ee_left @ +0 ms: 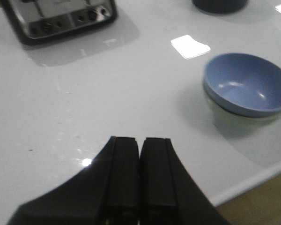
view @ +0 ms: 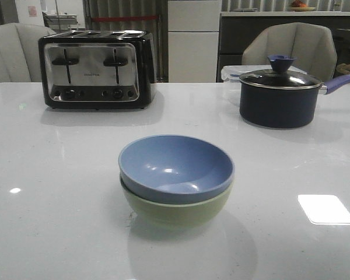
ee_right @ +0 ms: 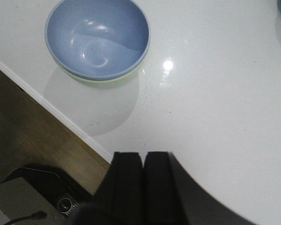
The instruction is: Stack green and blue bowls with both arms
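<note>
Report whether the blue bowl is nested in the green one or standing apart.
Nested: the blue bowl sits upright inside the green bowl, whose rim shows just beneath it. Both look empty.

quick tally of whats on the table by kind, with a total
bowls: 2, the blue bowl nested in the green bowl
toasters: 1, the toaster
saucepans: 1, the lidded saucepan
clear containers: 1, the plastic container behind the saucepan
total: 5
</note>
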{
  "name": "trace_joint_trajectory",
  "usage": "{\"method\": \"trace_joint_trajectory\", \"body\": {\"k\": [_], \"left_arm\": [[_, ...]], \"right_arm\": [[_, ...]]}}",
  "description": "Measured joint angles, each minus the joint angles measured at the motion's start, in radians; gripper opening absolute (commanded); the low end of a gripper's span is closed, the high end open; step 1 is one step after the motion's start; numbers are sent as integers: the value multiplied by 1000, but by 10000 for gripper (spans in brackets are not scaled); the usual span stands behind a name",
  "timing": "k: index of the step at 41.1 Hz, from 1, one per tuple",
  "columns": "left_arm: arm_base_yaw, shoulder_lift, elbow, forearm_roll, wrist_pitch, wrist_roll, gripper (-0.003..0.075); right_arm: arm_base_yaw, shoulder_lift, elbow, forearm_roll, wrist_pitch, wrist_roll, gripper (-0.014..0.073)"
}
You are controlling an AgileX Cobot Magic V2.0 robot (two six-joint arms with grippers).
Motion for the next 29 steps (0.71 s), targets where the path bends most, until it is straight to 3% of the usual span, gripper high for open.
{"method": "trace_joint_trajectory", "body": {"k": [12,29], "left_arm": [[258,-257,289,0,-323,0,93],[319,-337,450,-38,-557,-13,93]], "right_arm": [[0,0,0,0,0,0,27],[0,0,0,0,0,0,27]]}}
